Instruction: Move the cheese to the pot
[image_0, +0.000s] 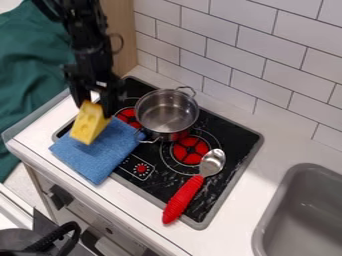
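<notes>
Fingers of the gripper are holding the cheese by its upper end, one on each side. The yellow cheese is hanging tilted at the blue cloth, to the left of the pot and apart from it; whether its lower end is touching the cloth, I am not able to say surely. The pot is standing upright on the black stove, with its two handles pointing away and near. The cloth is lying partly over the stove's left edge. A spoon is resting across the front edge, its metal bowl lying near a red burner. At the lower right, a grey sink is sitting in the counter.
</notes>
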